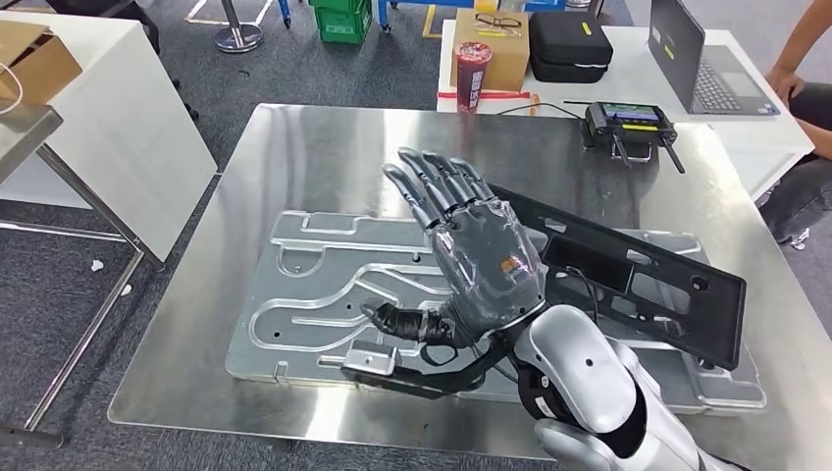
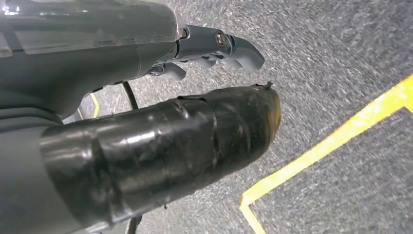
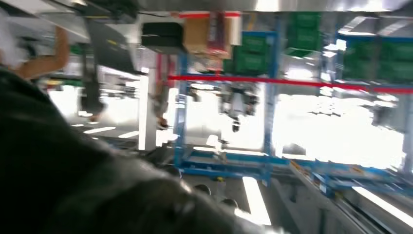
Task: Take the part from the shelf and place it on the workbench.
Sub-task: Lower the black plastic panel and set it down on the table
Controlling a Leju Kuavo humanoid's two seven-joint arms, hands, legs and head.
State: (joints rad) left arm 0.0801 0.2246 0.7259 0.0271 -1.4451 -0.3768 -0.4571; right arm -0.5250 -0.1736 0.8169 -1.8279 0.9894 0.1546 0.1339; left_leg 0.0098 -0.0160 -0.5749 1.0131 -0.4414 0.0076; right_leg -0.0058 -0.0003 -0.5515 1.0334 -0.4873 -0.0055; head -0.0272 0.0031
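Note:
The black plastic frame part (image 1: 638,275) lies flat and slantwise on a grooved aluminium plate (image 1: 314,294) on the steel workbench (image 1: 294,147). My right hand (image 1: 476,255) hovers over the part's near left half, palm down, fingers spread and stretched forward, holding nothing. Its taped thumb (image 1: 397,319) sits over the grooved plate, left of the part and clear of it. In the blurred right wrist view the hand (image 3: 73,185) is a dark mass. My left hand (image 2: 170,141) hangs over grey floor, its fingers (image 2: 234,46) loose and empty.
Behind the workbench a white table carries a cardboard box (image 1: 495,44), a red cup (image 1: 471,74), a black case (image 1: 569,44) and a laptop; a controller (image 1: 628,123) stands on the workbench's far right edge. A person (image 1: 800,59) sits at the right. Another white table (image 1: 108,118) stands left. Yellow floor tape (image 2: 331,146).

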